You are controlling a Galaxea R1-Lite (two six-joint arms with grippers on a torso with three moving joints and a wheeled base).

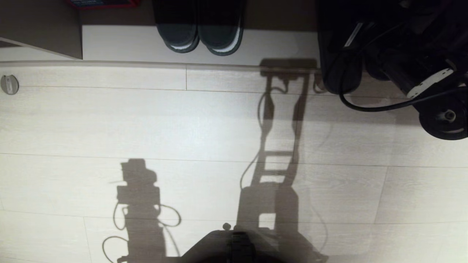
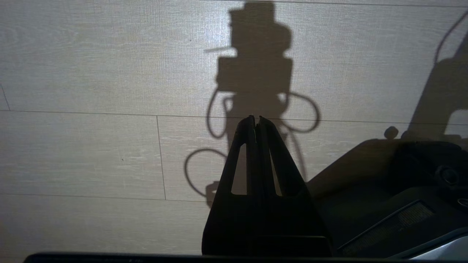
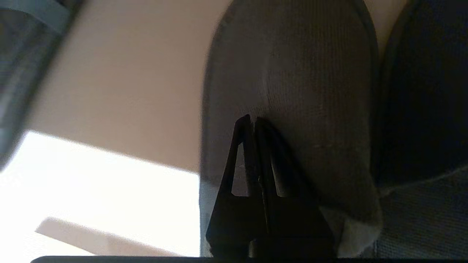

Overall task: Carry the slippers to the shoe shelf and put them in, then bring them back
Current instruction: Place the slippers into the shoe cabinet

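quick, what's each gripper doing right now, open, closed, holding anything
Left gripper: closed, empty, hanging over the floor.
Right gripper: closed, its tips against a slipper; a grip cannot be told.

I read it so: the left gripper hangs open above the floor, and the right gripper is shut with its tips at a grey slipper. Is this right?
Not quite. The left gripper is shut, not open: the left wrist view shows its fingers pressed together above the floor. The rest holds: the right gripper is shut with its tips at the grey slipper.
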